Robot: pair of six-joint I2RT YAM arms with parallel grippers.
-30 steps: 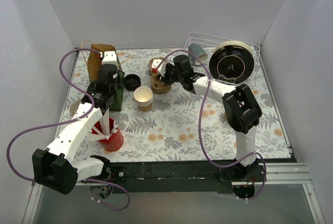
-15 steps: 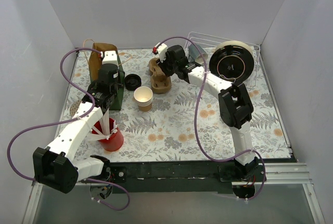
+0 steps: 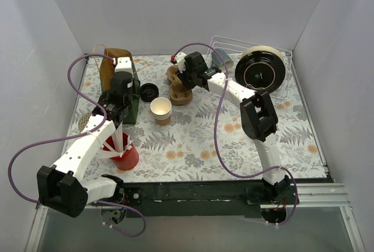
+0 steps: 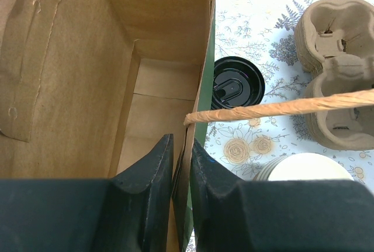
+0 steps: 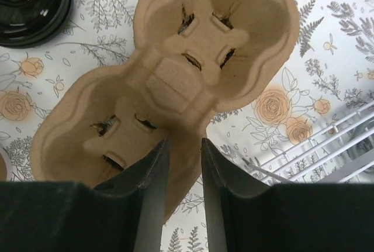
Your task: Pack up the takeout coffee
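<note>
Kraft bag (image 4: 87,88) wall, lower centre, is pinched shut by the left end effector (image 4: 181,142); right end effector (image 5: 183,144) straddles the carrier (image 5: 210,47) rim, narrowly parted, grip unclear.

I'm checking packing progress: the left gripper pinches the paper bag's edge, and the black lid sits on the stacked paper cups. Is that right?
Not quite. The left gripper does pinch the edge of the paper bag, but the black lid lies on the table beside it, not on the paper cups, which stand open. The top external view shows it.
</note>
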